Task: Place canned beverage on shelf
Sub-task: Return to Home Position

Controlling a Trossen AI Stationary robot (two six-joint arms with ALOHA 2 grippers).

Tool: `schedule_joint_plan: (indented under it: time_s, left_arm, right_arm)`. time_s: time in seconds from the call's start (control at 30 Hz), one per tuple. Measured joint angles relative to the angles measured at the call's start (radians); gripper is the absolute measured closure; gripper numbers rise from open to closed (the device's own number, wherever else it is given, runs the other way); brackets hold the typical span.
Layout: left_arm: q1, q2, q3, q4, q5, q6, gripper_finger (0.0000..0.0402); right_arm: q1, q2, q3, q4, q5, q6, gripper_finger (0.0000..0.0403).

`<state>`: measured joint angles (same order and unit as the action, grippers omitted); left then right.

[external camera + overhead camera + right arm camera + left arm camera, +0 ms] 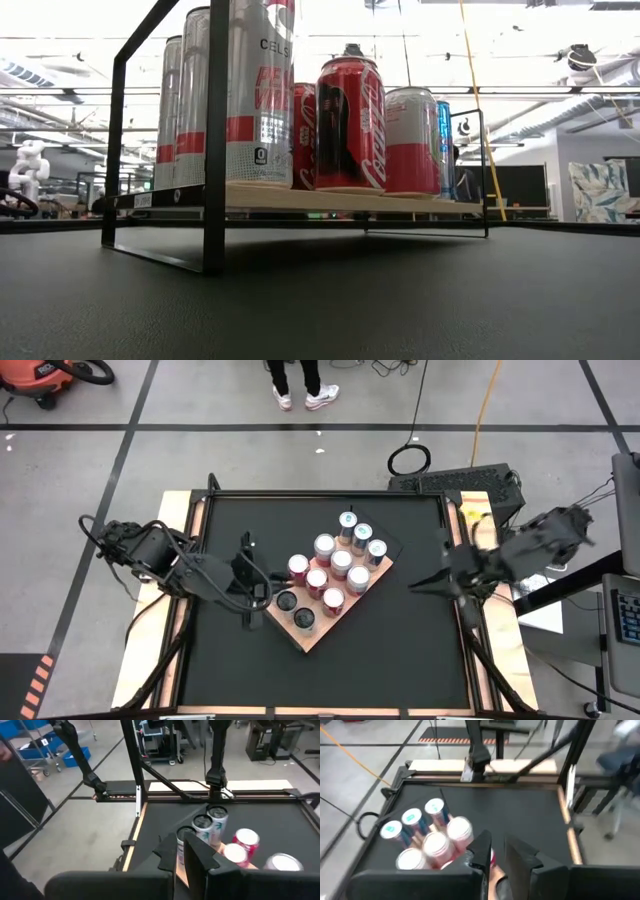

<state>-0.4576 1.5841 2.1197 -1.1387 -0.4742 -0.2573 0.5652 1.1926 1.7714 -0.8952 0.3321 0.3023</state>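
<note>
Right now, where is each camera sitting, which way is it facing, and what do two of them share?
High view: above the table, looking straight down; shelf, cans, left gripper and right gripper either side.
Low view: table-top height, level across; shelf and cans, no arm.
Left wrist view: rides the left wrist, facing across the table; own fingers.
Right wrist view: rides the right wrist, facing across; own fingers.
Both wrist views share the cans, seen from opposite sides.

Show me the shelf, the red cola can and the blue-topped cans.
shelf [312, 641]: high view, bare wooden corner of the board.
red cola can [350, 125]: low view, middle of its side.
blue-topped cans [412, 817]: left wrist view, lid of the middle one.
</note>
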Motion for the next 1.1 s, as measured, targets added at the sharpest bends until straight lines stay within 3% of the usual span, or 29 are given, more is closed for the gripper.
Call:
schedule_joint_plan:
  time_s: [0.33,0.67,0.83,1.1]
  left_arm:
    - [0.066,-0.005,0.0,0.112,0.103,0.011,0.0395]
    - [0.167,-0.006,0.0,0.144,0.221,0.117,0.0401]
    - [0.241,-0.006,-0.006,0.147,0.387,0.141,0.0401]
    - [0.326,-0.074,-0.164,0.175,0.484,0.196,0.0402]
  right_arm:
    - [0.0,-0.136,0.0,-0.112,0.004,-0.189,0.0401]
    - [0.001,-0.18,-0.015,-0.127,-0.053,-0.216,0.0403]
    - [0.001,-0.232,-0.133,-0.011,-0.076,-0.271,0.0403]
    - [0.001,-0.397,-0.462,0.292,-0.075,-0.281,0.0403]
